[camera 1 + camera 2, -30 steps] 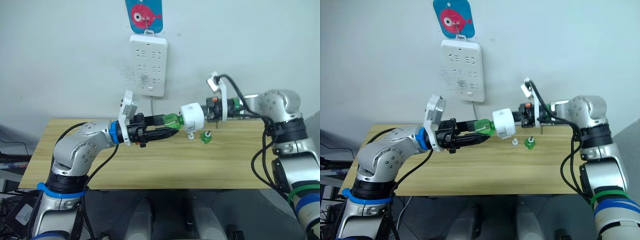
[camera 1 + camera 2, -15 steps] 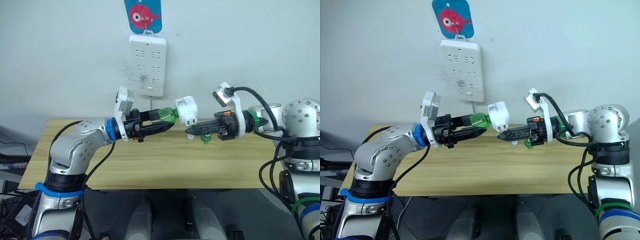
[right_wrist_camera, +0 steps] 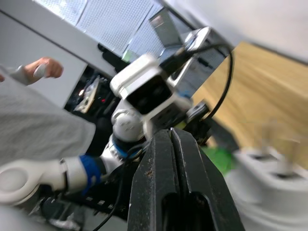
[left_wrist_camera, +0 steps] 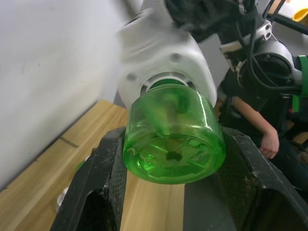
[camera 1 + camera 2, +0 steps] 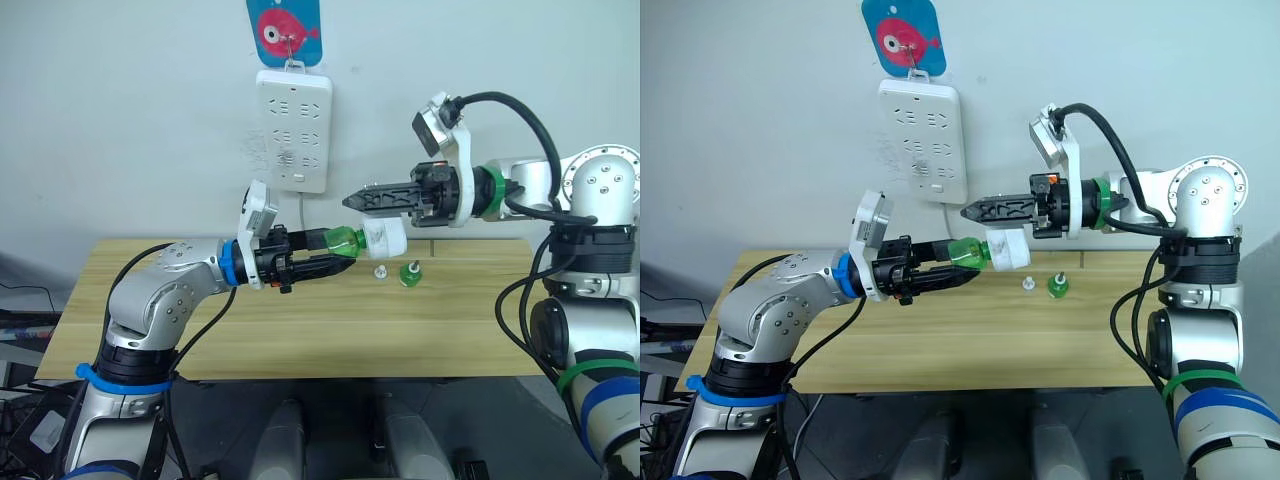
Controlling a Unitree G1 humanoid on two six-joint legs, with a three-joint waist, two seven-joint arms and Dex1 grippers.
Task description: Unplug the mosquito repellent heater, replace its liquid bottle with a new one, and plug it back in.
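My left gripper (image 5: pixel 332 256) is shut on a green liquid bottle (image 5: pixel 344 241), held sideways above the table. The white mosquito repellent heater (image 5: pixel 384 239) sits on the bottle's neck, off the wall. In the left wrist view the bottle's base (image 4: pixel 173 144) is clamped between the two black fingers (image 4: pixel 96 192), with the heater (image 4: pixel 163 57) beyond it. My right gripper (image 5: pixel 352 200) hovers just above the heater, pointing left, shut with nothing in it. Its closed fingers (image 3: pixel 171 144) show in the right wrist view, the heater (image 3: pixel 269 187) below them.
A white power strip (image 5: pixel 294 130) hangs on the wall under a blue fish hook (image 5: pixel 285 30). On the wooden table (image 5: pixel 300 340) stand a small green bottle (image 5: pixel 410 272) and a small white piece (image 5: pixel 381 270). A person's hand (image 3: pixel 45 67) shows in the right wrist view.
My right gripper left the heater, dipped under it, and has risen above it, shut. My left gripper lifted the bottle and heater, then lowered them back.
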